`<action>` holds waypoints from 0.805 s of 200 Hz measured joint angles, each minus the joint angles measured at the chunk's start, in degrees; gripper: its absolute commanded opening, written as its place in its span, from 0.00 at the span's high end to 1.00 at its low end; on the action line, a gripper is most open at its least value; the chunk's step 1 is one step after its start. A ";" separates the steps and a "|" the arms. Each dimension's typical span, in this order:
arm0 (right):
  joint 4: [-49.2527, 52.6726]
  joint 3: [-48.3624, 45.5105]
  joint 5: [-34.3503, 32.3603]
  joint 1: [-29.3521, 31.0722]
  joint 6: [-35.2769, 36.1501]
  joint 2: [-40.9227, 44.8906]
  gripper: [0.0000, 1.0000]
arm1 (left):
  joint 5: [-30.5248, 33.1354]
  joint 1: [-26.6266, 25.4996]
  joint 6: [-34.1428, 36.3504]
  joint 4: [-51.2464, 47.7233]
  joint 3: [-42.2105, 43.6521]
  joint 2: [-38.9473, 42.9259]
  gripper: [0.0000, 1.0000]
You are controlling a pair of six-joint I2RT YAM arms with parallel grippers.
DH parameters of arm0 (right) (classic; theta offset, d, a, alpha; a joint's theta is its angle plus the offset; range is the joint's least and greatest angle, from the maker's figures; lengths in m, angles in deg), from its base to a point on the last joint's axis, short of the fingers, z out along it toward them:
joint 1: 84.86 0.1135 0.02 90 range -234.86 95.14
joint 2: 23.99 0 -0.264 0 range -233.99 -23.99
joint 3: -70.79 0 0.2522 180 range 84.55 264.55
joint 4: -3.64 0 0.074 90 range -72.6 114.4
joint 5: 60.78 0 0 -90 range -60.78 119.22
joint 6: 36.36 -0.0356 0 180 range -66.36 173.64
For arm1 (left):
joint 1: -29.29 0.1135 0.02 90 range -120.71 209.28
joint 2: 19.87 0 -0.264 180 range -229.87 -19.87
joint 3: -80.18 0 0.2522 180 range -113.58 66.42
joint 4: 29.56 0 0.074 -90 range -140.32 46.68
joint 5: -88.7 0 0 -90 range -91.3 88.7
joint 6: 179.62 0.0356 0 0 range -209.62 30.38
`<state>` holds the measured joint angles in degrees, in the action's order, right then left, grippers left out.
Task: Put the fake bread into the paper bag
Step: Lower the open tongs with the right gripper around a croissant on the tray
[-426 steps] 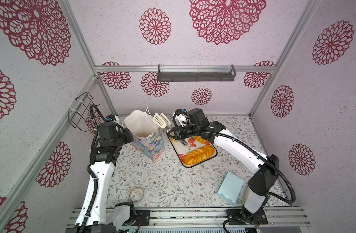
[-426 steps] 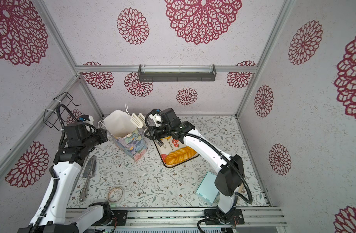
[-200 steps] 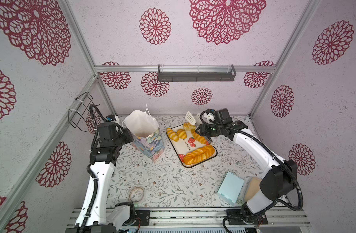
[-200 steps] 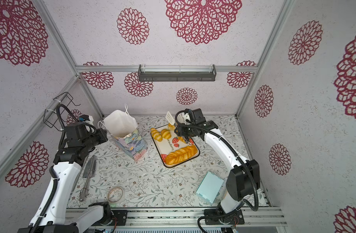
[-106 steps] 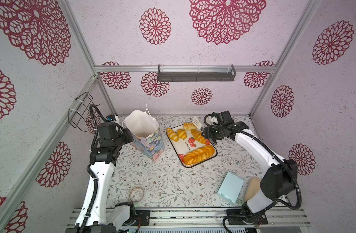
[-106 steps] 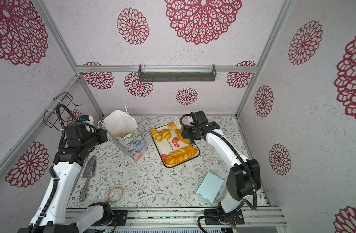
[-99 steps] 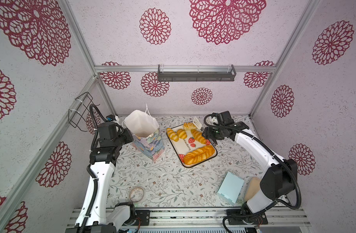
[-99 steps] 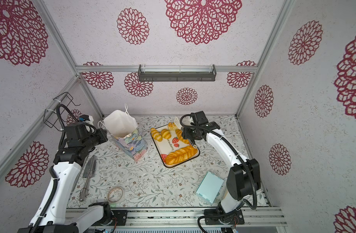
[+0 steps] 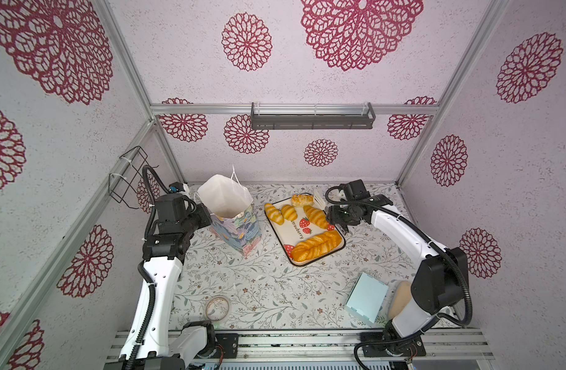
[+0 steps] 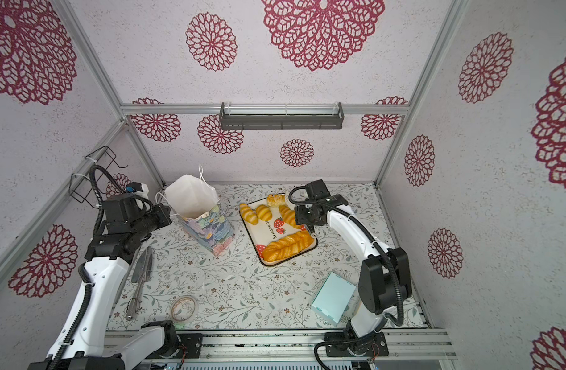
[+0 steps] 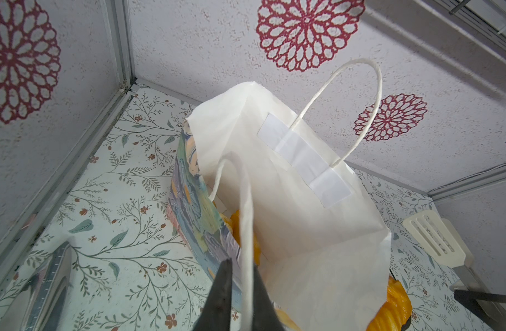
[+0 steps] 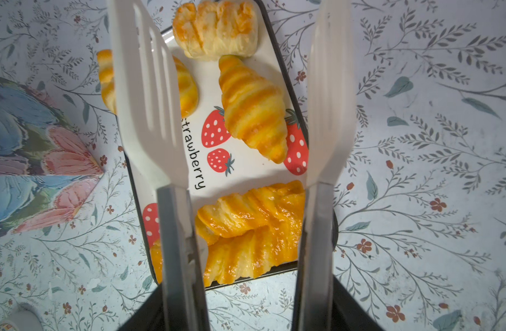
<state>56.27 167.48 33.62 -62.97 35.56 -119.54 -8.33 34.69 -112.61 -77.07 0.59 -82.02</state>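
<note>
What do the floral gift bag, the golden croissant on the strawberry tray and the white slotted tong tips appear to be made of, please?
Floral gift bag: paper, matte white inside, creased folds. Golden croissant: probably moulded plastic or foam; glossy sheen. White slotted tong tips: likely smooth plastic, on grey metal-looking arms.

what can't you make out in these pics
- Paper bag contents: in both top views its walls hide the bottom; left wrist view shows only an orange sliver.
- Beige object, in a top view: right arm covers most.
- Where the right gripper clamps the tongs: cut by right wrist view's edge.
</note>
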 measured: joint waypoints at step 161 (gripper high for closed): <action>-2.47 -3.87 0.87 -0.11 1.07 -5.44 0.31 | 0.02 0.00 0.00 0.00 0.00 0.00 0.87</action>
<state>53.80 163.62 34.50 -63.08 36.63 -124.98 -8.31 34.69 -112.61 -77.07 0.59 -82.02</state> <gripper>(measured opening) 0.686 0.129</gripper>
